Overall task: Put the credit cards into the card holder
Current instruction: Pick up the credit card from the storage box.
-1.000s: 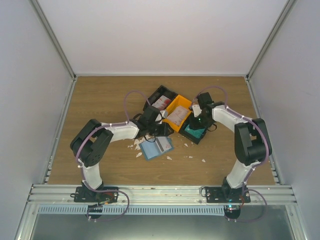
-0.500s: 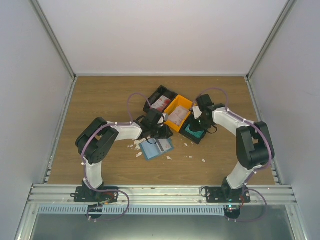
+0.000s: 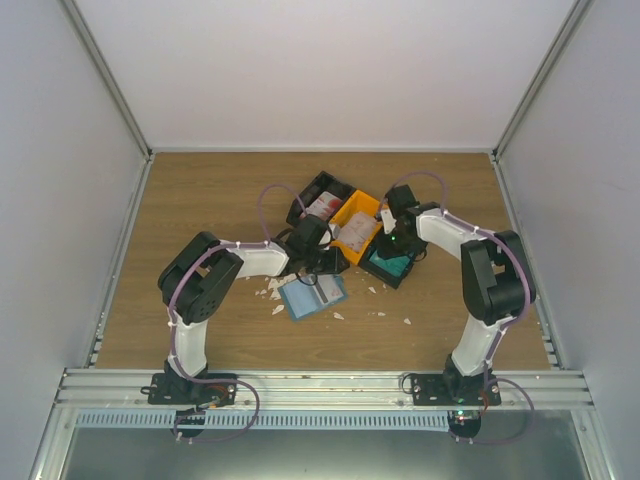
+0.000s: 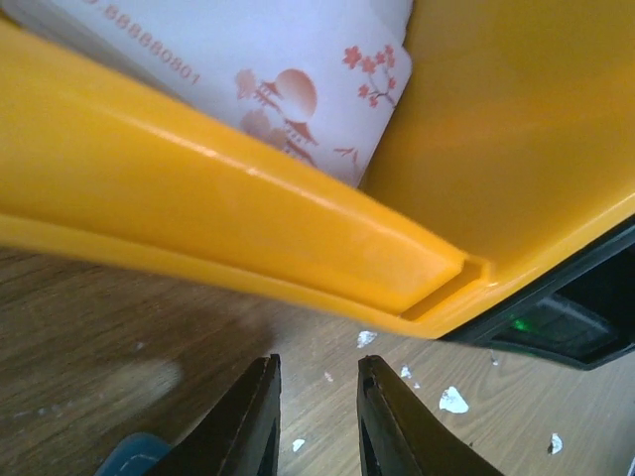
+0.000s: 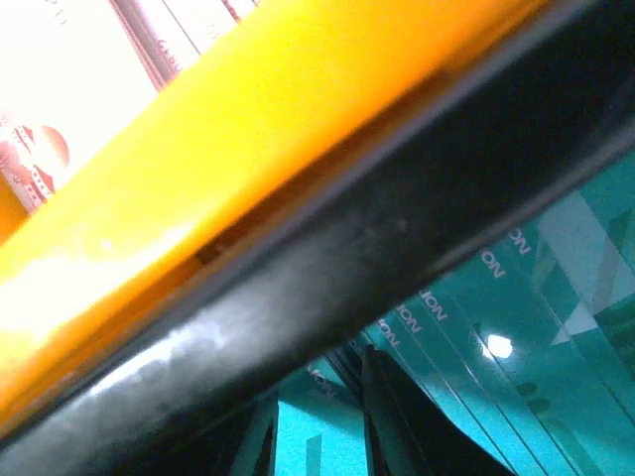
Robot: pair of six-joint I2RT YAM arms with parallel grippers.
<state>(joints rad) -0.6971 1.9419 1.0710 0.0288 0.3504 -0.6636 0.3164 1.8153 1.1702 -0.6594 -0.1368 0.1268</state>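
Observation:
The blue card holder (image 3: 311, 296) lies flat on the table in front of the tray; its corner shows in the left wrist view (image 4: 134, 454). White cards with red blotches (image 4: 298, 84) lie in the orange middle compartment (image 3: 352, 232), and more in the black left compartment (image 3: 322, 206). Teal cards (image 5: 556, 297) fill the black right compartment (image 3: 395, 264). My left gripper (image 3: 335, 262) (image 4: 317, 363) is open and empty, low over the table just before the orange rim. My right gripper (image 3: 392, 243) (image 5: 319, 397) is down among the teal cards, fingers apart.
The black-and-orange tray (image 3: 305, 198) stands at mid-table; its orange rim (image 4: 248, 228) and black wall (image 5: 327, 258) are very close to the fingers. Several white scraps (image 3: 406, 321) (image 4: 452, 400) lie on the wood around the card holder.
My left arm has lowered its gripper beside the orange compartment's near edge. My right gripper has shifted slightly left and lower within the teal compartment.

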